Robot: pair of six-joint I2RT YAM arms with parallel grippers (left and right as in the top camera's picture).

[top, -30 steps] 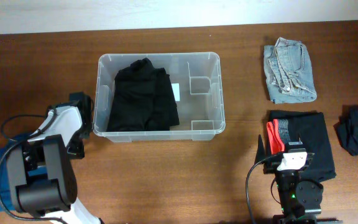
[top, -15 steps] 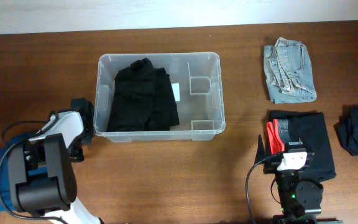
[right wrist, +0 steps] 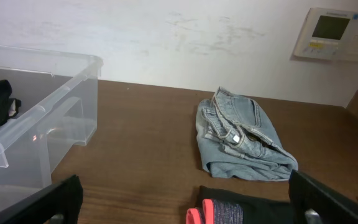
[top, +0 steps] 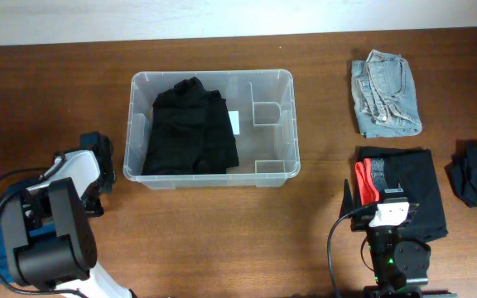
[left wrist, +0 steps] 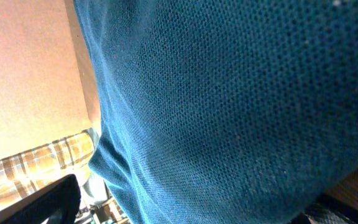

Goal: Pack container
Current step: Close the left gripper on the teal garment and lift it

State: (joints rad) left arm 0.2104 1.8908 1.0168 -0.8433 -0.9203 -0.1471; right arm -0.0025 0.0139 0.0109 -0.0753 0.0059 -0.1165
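Far left, blue knit cloth (left wrist: 229,106) smothers the left wrist view. The left gripper (top: 96,142) stands spread wide at the cloth, so a blind reach could shove it askew. The container sits mid-table, with a black garment (top: 190,124) filling its left half; pile more there and it may hump over the rim. Rightwards, the jeans (top: 385,93) lie loosely folded and could unfurl when lifted. The right gripper (right wrist: 191,202) gapes empty over the folded black clothes (top: 416,194).

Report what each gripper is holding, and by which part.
Nothing is held. The right gripper is open and empty; the left gripper stands open at the blue cloth, with nothing in it.
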